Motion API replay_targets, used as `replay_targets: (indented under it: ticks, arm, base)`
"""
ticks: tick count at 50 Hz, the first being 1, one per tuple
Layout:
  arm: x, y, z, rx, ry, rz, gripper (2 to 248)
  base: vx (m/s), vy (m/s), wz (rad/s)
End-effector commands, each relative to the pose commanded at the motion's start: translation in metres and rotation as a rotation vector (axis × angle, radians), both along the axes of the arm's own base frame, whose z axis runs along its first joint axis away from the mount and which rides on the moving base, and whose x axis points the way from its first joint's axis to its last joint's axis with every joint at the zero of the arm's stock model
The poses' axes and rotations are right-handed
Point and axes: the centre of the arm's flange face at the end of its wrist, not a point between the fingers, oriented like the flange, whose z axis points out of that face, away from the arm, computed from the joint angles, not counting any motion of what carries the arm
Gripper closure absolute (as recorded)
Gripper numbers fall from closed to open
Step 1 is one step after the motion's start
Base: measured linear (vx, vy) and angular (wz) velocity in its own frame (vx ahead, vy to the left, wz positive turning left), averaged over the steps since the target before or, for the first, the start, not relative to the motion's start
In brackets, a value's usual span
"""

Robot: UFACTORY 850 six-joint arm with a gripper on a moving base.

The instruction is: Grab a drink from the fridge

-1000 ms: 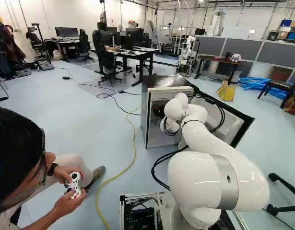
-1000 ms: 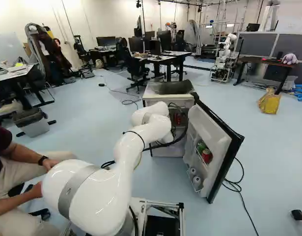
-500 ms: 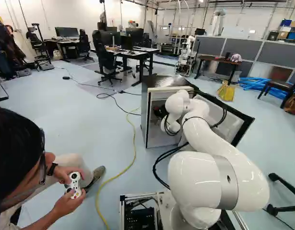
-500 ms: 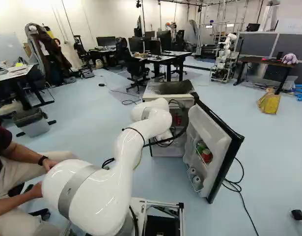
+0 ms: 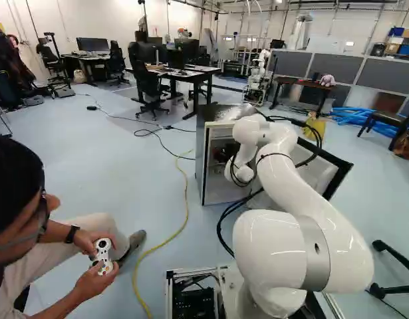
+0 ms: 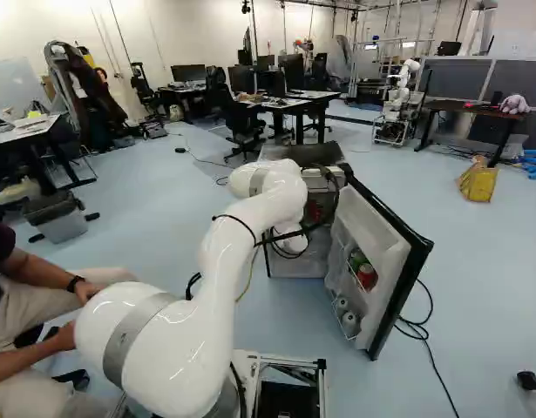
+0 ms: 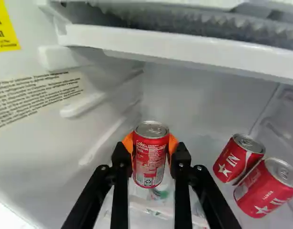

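By the base, the white arm (image 5: 304, 193) reaches ahead; beyond it, the door (image 6: 363, 231) stands open; in the fridge (image 6: 298, 266), the gripper (image 7: 152, 143) clasps a red can (image 7: 150, 155), an orange pad against either side; two other cans (image 7: 236, 160) sit to one side, ungripped; progress, by my reading: access and grasp done, removal not; left to do: draw the drink out, clear of fridge and door.

Pale blue floor (image 5: 91, 173); off-white walls (image 5: 104, 20); desks (image 5: 196, 77) with monitors (image 5: 92, 44); black office chair (image 5: 145, 83); grey partitions (image 5: 334, 65).
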Motion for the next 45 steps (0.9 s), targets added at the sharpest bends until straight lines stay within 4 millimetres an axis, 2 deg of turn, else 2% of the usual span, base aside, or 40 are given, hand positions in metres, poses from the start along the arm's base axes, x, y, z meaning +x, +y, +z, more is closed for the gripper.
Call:
replay_targets:
  ticks: [45]
  arm:
    - [-0.086, 0.004, 0.089, 0.034, 0.111, -0.034, 159]
  base:
    - [0.0, 0.0, 0.0]
